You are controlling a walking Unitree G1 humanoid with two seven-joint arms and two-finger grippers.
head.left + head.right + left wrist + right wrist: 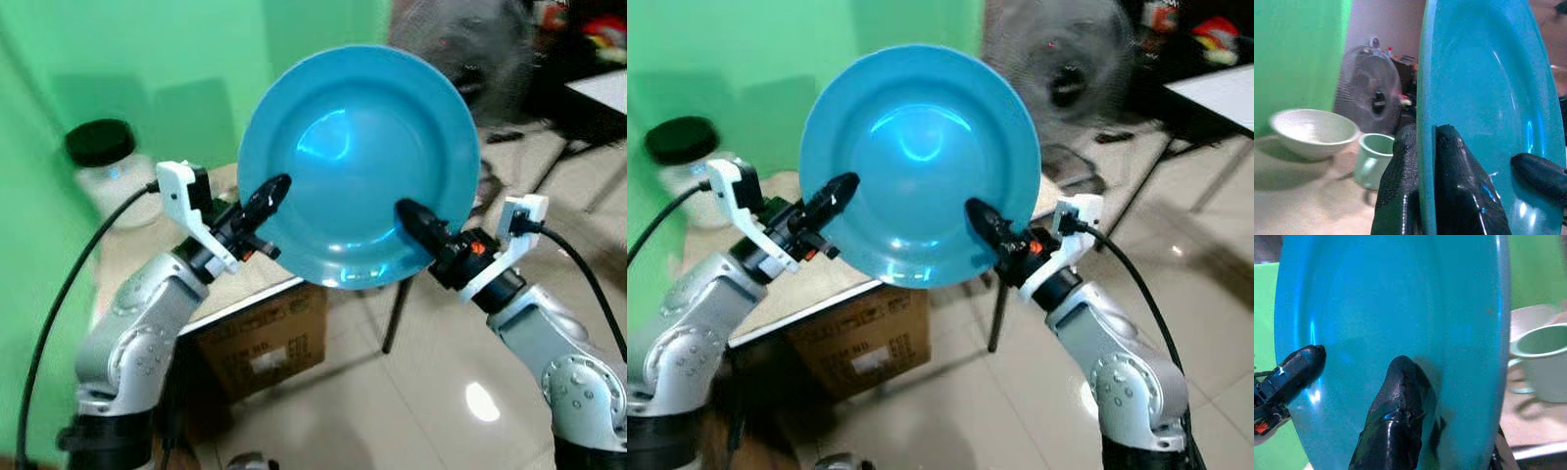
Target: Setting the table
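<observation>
Both claws, left claw (pixel 263 201) and right claw (pixel 416 223), pinch opposite rims of the upright blue plate (pixel 359 162) above the desk (pixel 260 279) with its mug (pixel 1373 159) and bowl (pixel 1313 132).

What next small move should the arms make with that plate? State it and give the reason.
Probably tip the blue plate toward flat and ease it down to the table. The left gripper and right gripper pinch opposite rim edges, holding it nearly upright above the table. A white bowl and green mug already sit there, so aim beside them.
</observation>
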